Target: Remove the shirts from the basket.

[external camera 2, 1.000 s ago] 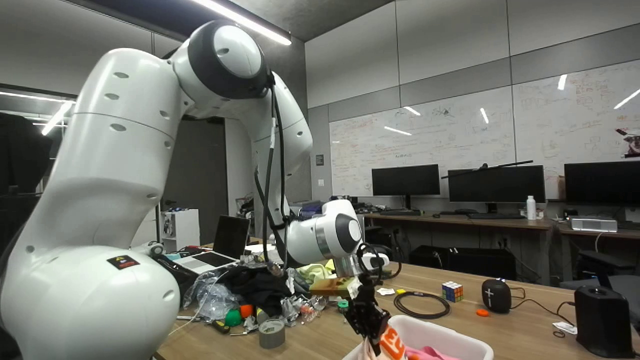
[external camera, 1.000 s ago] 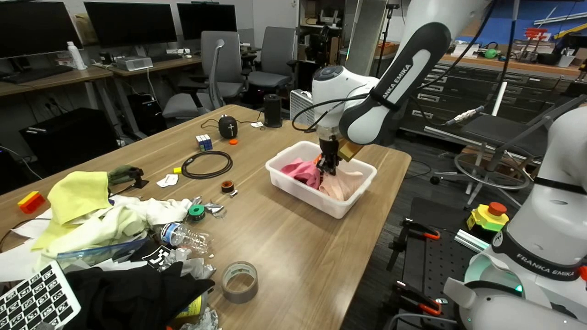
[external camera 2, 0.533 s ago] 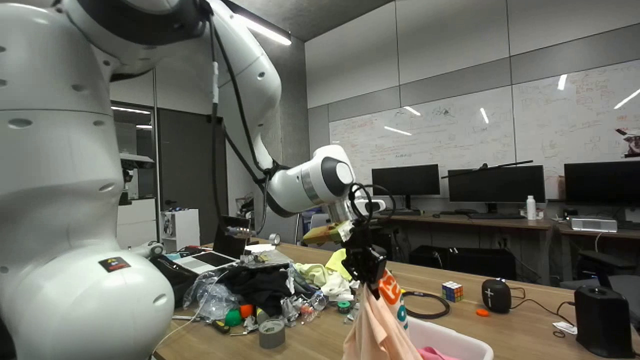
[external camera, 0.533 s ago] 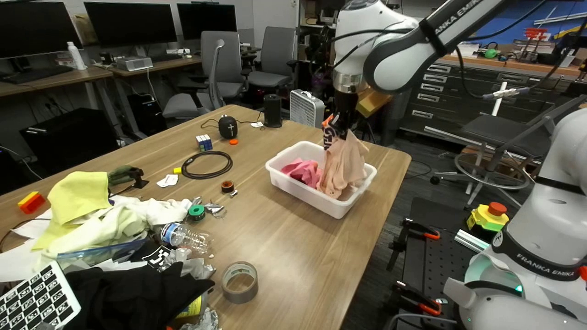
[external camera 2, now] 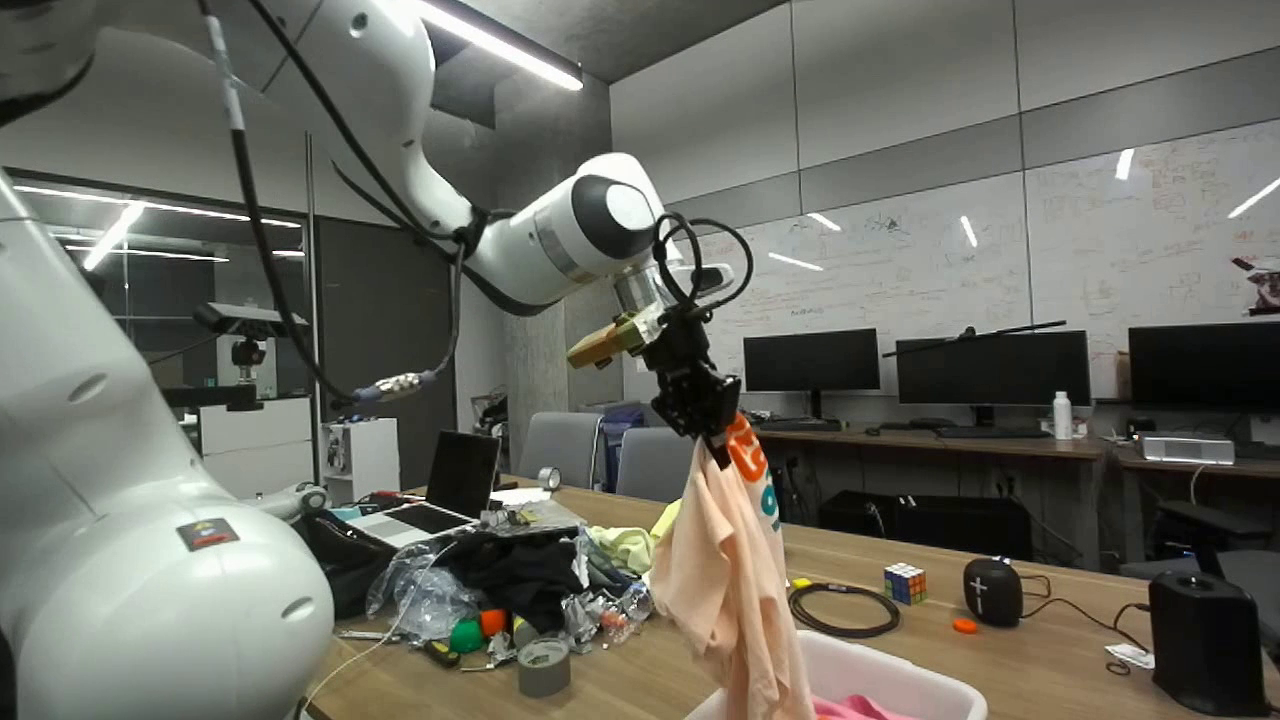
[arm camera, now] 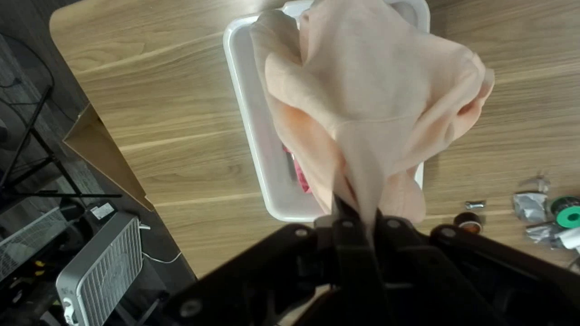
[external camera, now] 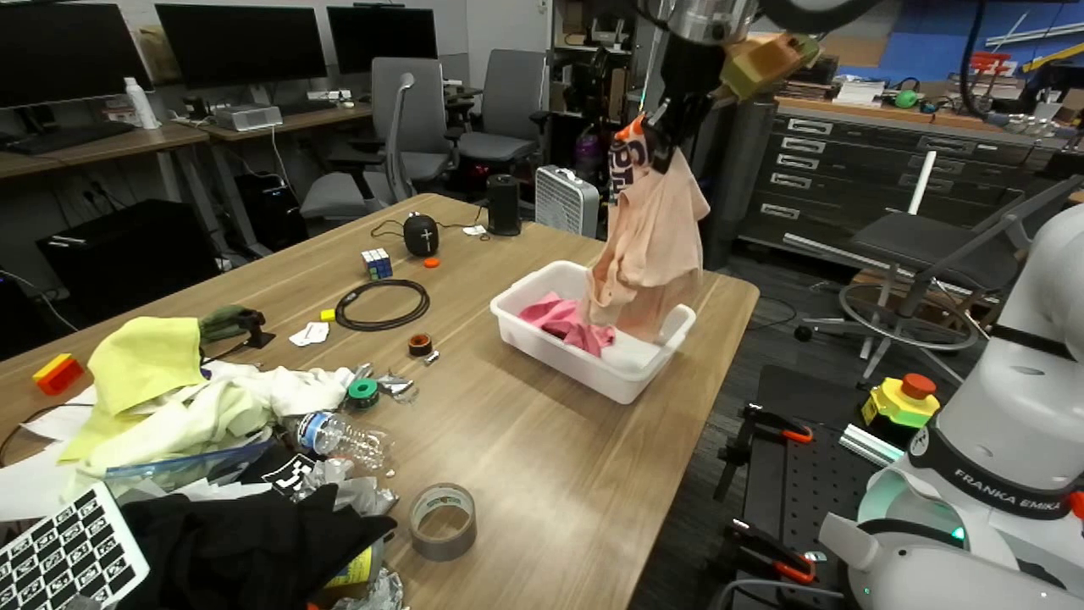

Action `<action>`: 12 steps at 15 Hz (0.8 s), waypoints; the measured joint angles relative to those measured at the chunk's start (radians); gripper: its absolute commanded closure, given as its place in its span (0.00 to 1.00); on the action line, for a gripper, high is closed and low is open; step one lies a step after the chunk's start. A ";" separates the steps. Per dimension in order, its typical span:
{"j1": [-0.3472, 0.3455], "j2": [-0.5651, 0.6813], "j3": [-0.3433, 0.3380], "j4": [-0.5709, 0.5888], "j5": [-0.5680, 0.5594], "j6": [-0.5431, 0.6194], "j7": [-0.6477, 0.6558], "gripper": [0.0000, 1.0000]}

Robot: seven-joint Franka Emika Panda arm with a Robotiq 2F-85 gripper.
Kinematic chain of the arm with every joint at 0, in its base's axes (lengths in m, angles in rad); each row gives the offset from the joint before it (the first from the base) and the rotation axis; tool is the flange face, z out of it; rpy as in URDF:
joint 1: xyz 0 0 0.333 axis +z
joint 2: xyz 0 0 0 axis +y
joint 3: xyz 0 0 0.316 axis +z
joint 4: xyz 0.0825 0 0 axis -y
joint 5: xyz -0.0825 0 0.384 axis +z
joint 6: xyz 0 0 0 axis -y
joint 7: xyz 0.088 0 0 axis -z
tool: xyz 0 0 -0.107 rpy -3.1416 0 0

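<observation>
My gripper (external camera: 665,152) is shut on the peach shirt (external camera: 652,246) and holds it up above the white basket (external camera: 550,354). The shirt hangs down with orange and dark print showing near the fingers. In the wrist view the gripper (arm camera: 360,215) pinches a fold of the peach shirt (arm camera: 371,77), which covers much of the basket (arm camera: 253,131). Its lower hem overlaps the basket's opening in an exterior view; I cannot tell if it touches. A pink shirt (external camera: 563,322) lies inside the basket; only a bit of it (external camera 2: 855,708) shows in an exterior view.
A pile of yellow, white and black cloth (external camera: 246,407) with a plastic bottle (external camera: 343,439) lies at one end of the table. A tape roll (external camera: 443,521), a coiled cable (external camera: 383,305), a puzzle cube (external camera: 377,263) and a speaker (external camera: 421,235) also stand on the table.
My gripper has risen from inside the basket, lifting the peach shirt up and out of its folds. The pink shirt stays in the basket, with more of the basket floor showing.
</observation>
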 measured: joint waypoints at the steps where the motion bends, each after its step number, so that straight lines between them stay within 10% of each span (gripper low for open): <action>1: -0.001 -0.033 0.006 0.008 0.017 -0.024 -0.018 0.98; 12: 0.089 -0.201 0.080 0.140 0.200 -0.307 -0.297 0.97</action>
